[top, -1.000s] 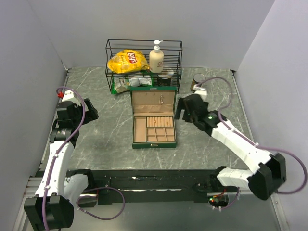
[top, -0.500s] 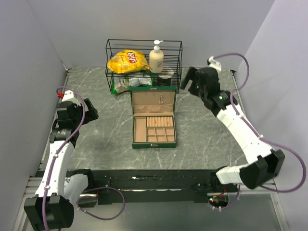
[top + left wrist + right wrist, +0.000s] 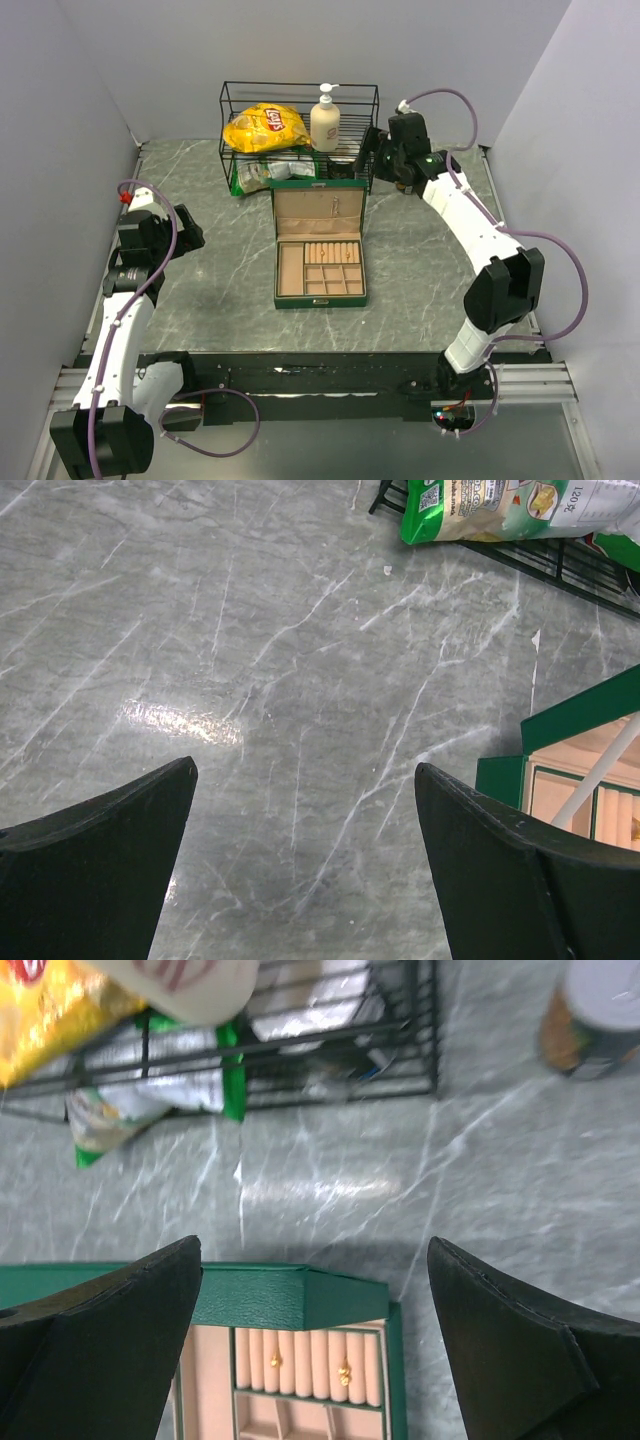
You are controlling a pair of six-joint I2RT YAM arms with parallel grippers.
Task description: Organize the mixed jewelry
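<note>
Grey-green marbled stone covers the table (image 3: 220, 290), boxed in by pale walls (image 3: 60, 120) left, right and behind. From above, an open green box (image 3: 320, 184) with tan compartments sits mid-table. Behind it a black wire rack (image 3: 300, 90) holds a yellow chip bag (image 3: 265, 127) and a pump bottle (image 3: 325, 120). The left gripper (image 3: 188, 232) hangs near the left wall. The right gripper (image 3: 372, 160) hovers by the rack's right end, behind the box. Any jewelry is too small to make out here.

Left wrist: the jaws stand wide apart over bare stone, holding nothing. A green packet (image 3: 500, 505) and the box's corner are cut off by the frame.

Right wrist: the jaws are spread wide and empty above the box's raised lid (image 3: 250, 1295). Two small gold pieces of jewelry (image 3: 344, 1370) sit in the ribbed ring rolls (image 3: 305, 1365). The rack is blurred, and a can (image 3: 590, 1010) is cropped at the top corner.
</note>
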